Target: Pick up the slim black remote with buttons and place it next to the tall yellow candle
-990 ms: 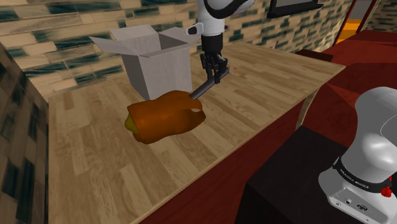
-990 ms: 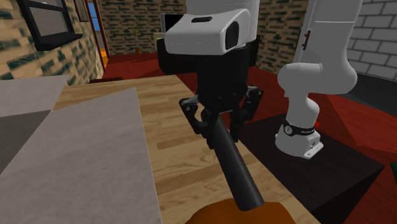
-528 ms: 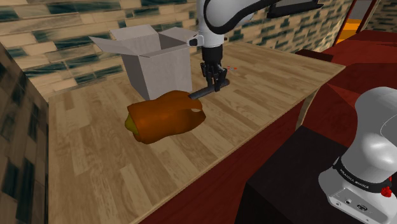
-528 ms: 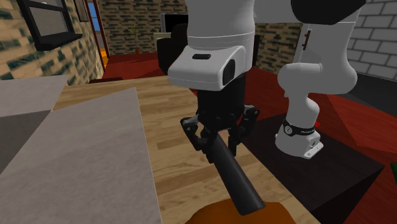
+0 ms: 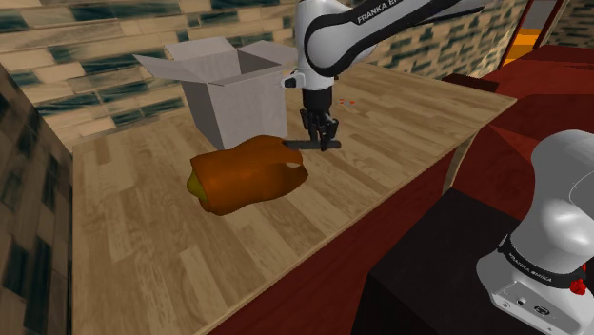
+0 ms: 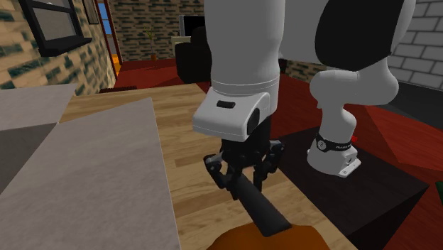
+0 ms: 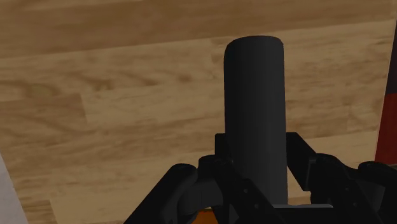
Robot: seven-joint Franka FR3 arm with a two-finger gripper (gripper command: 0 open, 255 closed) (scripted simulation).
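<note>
Black remote [image 6: 259, 209], orange-brown candle [image 5: 246, 176], grey box [image 5: 238, 105], wood-grain table [image 5: 400, 124]

Count on the desk [image 5: 400, 124]: 1 black remote [image 6: 261, 209], 1 open box [image 5: 233, 95] with 4 flaps up, 1 orange-brown lump [image 5: 247, 171] that's yellowish at one end. So 3 loose items, no duplicates of any kind. Robot side: 1 arm [image 5: 328, 43], 1 hand [image 5: 319, 141] with 2 fingers [image 6: 220, 168], 1 dark stand [image 5: 428, 257]. Wall: 1 dark framed panel [image 6: 53, 25].
</note>
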